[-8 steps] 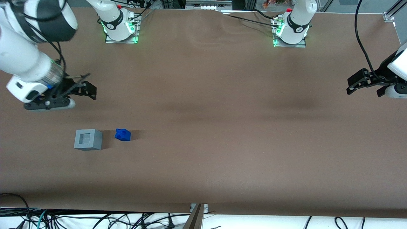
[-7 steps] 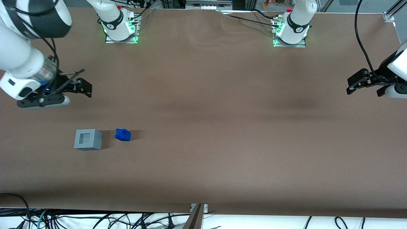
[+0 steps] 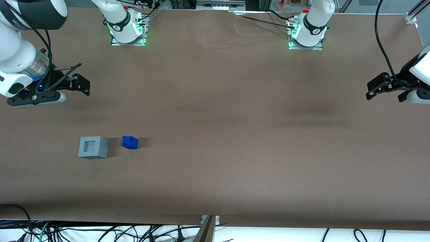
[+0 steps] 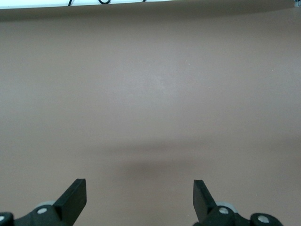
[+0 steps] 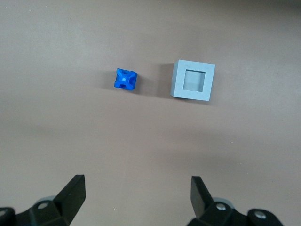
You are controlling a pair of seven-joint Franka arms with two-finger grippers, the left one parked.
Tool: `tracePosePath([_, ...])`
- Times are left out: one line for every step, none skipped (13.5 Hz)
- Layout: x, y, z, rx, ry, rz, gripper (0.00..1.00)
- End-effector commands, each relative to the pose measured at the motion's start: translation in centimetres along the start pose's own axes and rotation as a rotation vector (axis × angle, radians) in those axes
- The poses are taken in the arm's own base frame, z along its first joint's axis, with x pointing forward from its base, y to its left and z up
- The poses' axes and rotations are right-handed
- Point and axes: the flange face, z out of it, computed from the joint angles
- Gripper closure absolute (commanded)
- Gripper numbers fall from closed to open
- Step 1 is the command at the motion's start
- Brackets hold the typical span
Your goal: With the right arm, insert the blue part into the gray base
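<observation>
Gray base (image 3: 93, 147) is sitting on the brown table (image 3: 235, 134), toward the working arm's end; I am seeing its square recess holding nothing. Blue part (image 3: 129, 142) is resting on the table just beside the base, apart from it, knobby top up. From the right wrist view I am looking down on both the base (image 5: 193, 81) and the part (image 5: 125, 79), with a gap between them. Right arm (image 3: 20, 50) is reaching in over the table edge, farther from the front camera than the base. I am reading its gripper (image 3: 79, 85) as spread open, fingers (image 5: 73, 194) wide apart, holding nothing, well above the surface.
</observation>
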Motion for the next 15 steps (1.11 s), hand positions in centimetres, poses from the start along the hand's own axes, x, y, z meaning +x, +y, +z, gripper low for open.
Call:
tracePosePath([-0.7,-0.1,-1.4,0.022,-0.021,-0.010,0.01])
tracePosePath([-1.1,0.0,-1.8,0.025,-0.049,-0.007,0.01])
tracePosePath([-1.7,-0.2,-2.4,0.046,-0.084,-0.001,0.01])
tracePosePath([-2.1,-0.2,-2.9,0.059,-0.114,0.000,0.01])
tracePosePath([-2.5,-0.2,-3.2,0.059,-0.137,0.001,0.01])
tracePosePath([-2.6,-0.1,-3.2,0.059,-0.142,0.002,0.01])
tracePosePath([-2.6,0.1,-3.2,0.061,-0.142,0.008,0.01])
tracePosePath([-2.6,0.7,-3.2,0.061,-0.143,0.017,0.01])
tracePosePath([-2.6,0.8,-3.2,0.061,-0.143,0.019,0.01])
tracePosePath([-2.6,0.8,-3.2,0.063,-0.143,0.019,0.01])
tracePosePath([-2.6,0.8,-3.1,0.063,-0.145,0.020,0.01])
tracePosePath([-2.6,0.8,-3.1,0.063,-0.143,0.020,0.01])
tracePosePath([-2.6,0.8,-3.1,0.063,-0.140,0.022,0.01])
tracePosePath([-2.5,0.8,-3.2,0.063,-0.137,0.022,0.01])
tracePosePath([-2.5,0.8,-3.2,0.067,-0.135,0.023,0.01])
